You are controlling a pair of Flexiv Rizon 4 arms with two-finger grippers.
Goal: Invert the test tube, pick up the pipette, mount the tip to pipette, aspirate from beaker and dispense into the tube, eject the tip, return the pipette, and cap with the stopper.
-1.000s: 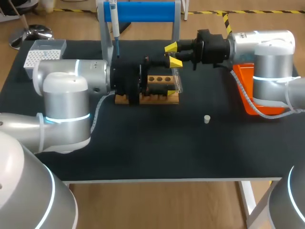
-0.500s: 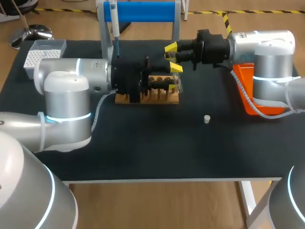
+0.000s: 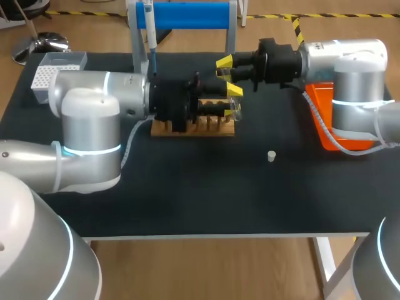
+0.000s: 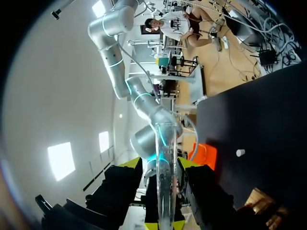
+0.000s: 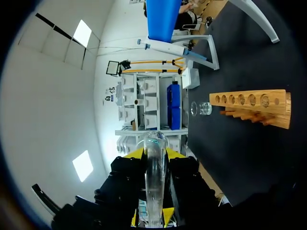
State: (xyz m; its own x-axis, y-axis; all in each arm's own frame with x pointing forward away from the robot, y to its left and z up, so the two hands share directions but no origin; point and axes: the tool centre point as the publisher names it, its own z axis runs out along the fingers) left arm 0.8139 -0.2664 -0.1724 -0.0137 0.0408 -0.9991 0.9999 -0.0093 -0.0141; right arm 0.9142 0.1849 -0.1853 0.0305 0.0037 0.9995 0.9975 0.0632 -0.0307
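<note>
Toward the left rear of the table (image 3: 187, 206), the pipette (image 3: 149, 28) hangs untouched on its stand (image 3: 187, 14), so we judge the work to be at its first step, the inversion. Our left gripper (image 4: 162, 196) is partly open around the test tube (image 4: 165, 153), which is roughly level in the air, near the wooden rack (image 3: 215, 129). The glass is smooth and would be gripped along only a short stretch. If the wrist then turns sharply, the tube may twist or slide in the grip and drop onto the rack. Just to the right, our right gripper (image 5: 152, 191) faces the left one at close range, and its wrist view shows a glass tube (image 5: 156, 153) pinched in it; whether this is the same tube we cannot tell. If both clamp one tube and either gripper pulls or turns alone, the glass may snap. If they crowd closer, the two grippers may collide. Farther right the stopper (image 3: 271, 156) lies alone on the table, well apart from both, where a dropped, rolling tube could knock it toward the edge.
</note>
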